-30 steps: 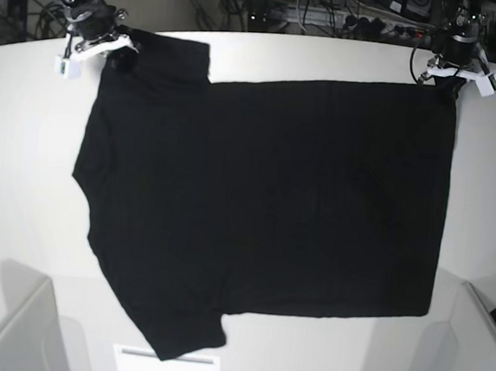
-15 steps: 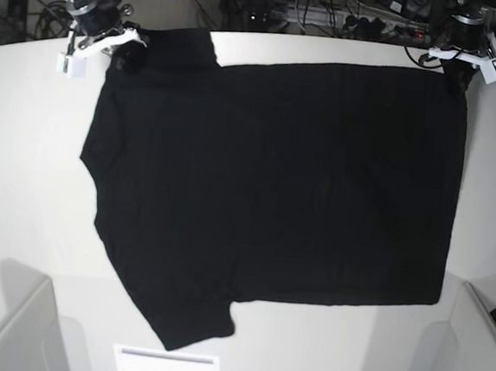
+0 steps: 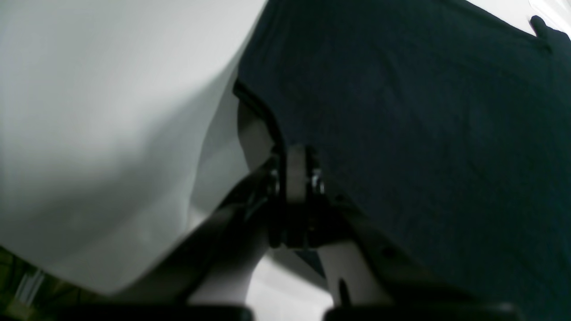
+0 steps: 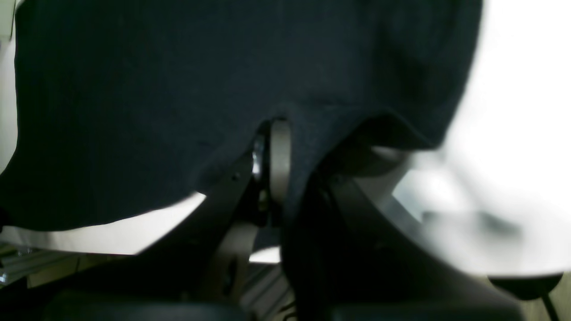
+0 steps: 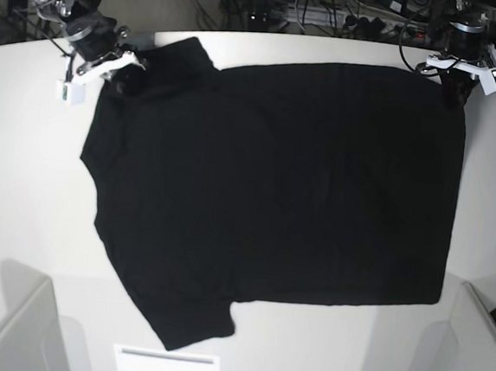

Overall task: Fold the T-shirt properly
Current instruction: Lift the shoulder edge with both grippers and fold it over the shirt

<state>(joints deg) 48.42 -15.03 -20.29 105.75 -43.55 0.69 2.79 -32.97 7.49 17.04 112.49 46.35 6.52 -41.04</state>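
Observation:
The black T-shirt point(image 5: 274, 188) lies spread flat on the white table point(image 5: 22, 183), sleeves at the left, hem at the right. My right gripper point(image 5: 119, 72) is shut on the shirt's far left corner by the upper sleeve; the right wrist view shows its jaws pinching the black cloth point(image 4: 178, 89). My left gripper point(image 5: 457, 84) is shut on the far right hem corner; the left wrist view shows the cloth point(image 3: 424, 133) pinched in its jaws. Both corners are lifted high off the table.
A white paper label point(image 5: 167, 365) lies at the table's front edge. Grey bin walls stand at the front left point(image 5: 18, 330) and front right point(image 5: 477, 344). Cables and equipment point(image 5: 333, 11) sit behind the table's far edge.
Both grippers have dragged the shirt toward the table's far edge. The right gripper has since shifted slightly toward the front and the upper sleeve has bunched inward.

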